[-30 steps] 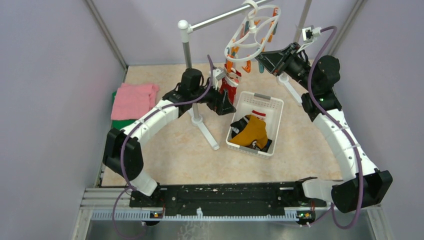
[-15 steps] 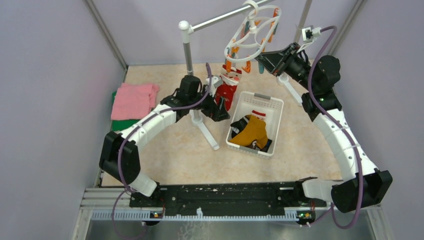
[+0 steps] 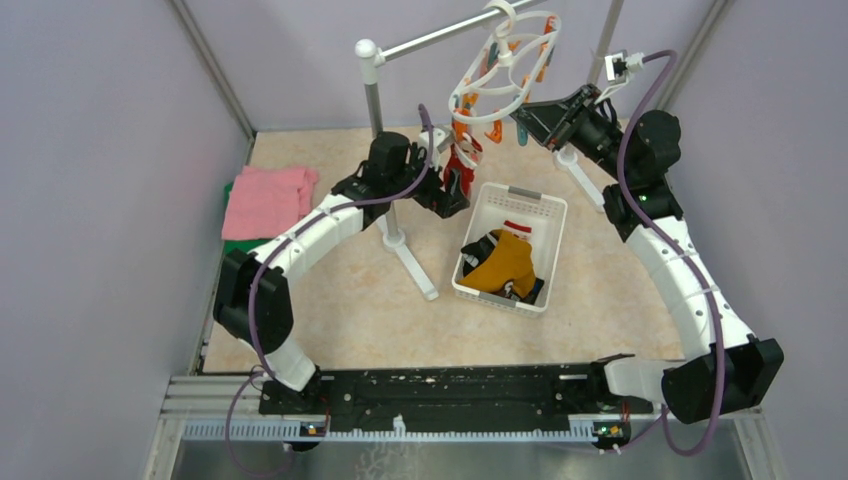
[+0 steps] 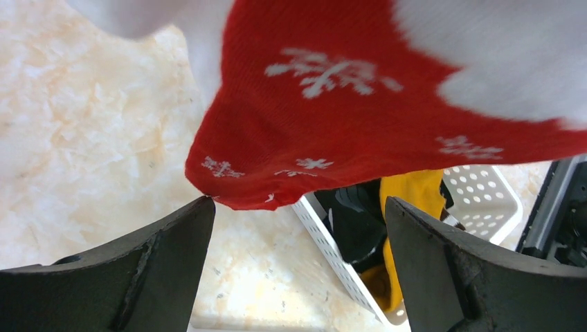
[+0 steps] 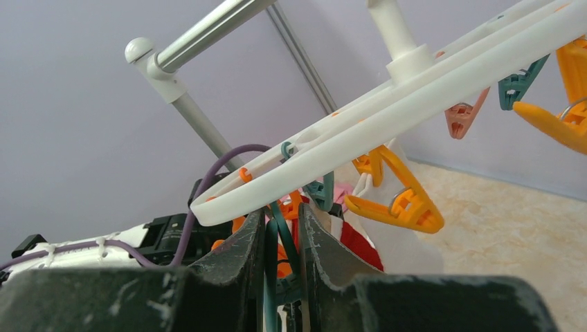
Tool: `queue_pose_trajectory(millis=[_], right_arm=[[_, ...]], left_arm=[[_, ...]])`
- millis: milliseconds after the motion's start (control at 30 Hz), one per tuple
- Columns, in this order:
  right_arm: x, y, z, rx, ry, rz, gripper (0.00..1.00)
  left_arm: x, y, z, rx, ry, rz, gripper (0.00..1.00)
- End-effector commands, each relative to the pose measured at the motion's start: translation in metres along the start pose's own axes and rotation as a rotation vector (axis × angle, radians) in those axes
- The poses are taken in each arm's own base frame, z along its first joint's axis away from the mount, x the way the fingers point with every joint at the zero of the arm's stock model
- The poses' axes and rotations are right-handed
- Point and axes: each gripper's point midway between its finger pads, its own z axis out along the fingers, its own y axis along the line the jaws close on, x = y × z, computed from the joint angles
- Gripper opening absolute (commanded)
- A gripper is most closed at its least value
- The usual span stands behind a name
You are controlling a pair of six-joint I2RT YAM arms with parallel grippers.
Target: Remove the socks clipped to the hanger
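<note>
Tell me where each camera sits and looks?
Top external: high up, looking down at the beige table, left arm, right arm.
Left wrist: facing the red snowflake sock, white plastic basket beyond, open jaws showing.
Right wrist: looking up at the white plastic ring hanger, jaws pinching a teal clip.
Top and left wrist share the basket.

Left gripper (image 3: 452,190) beside red sock (image 3: 461,166) under hanger (image 3: 505,58).

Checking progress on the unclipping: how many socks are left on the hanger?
1. A red sock with white snowflakes hangs under the hanger, right above the open left gripper. Another could be hidden from these views.
</note>
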Motion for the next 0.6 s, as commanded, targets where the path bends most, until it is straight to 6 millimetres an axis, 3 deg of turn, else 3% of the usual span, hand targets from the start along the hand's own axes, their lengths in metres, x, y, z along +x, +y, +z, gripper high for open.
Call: queue_pose_trajectory(millis=[0, 133, 367, 567], right_arm=[[0.005, -0.008, -0.002, 0.020, 0.024, 0.038, 0.03], [0.007, -0.008, -0.002, 0.018, 0.028, 0.044, 0.03], [0.009, -0.009, -0.004, 0.022, 0.030, 0.045, 0.05], [0.011, -0.010, -0.005, 0.027, 0.034, 0.039, 0.06]], left_arm=[[-0.057, 0.001, -0.011, -0.024, -0.124, 0.097, 0.99], [-0.063, -0.005, -0.015, 0.003, -0.134, 0.116, 0.99], [-0.044, -0.012, -0.014, 0.043, -0.104, 0.092, 0.99], [-0.069, -0.007, -0.029, -0.031, -0.140, 0.116, 0.99]])
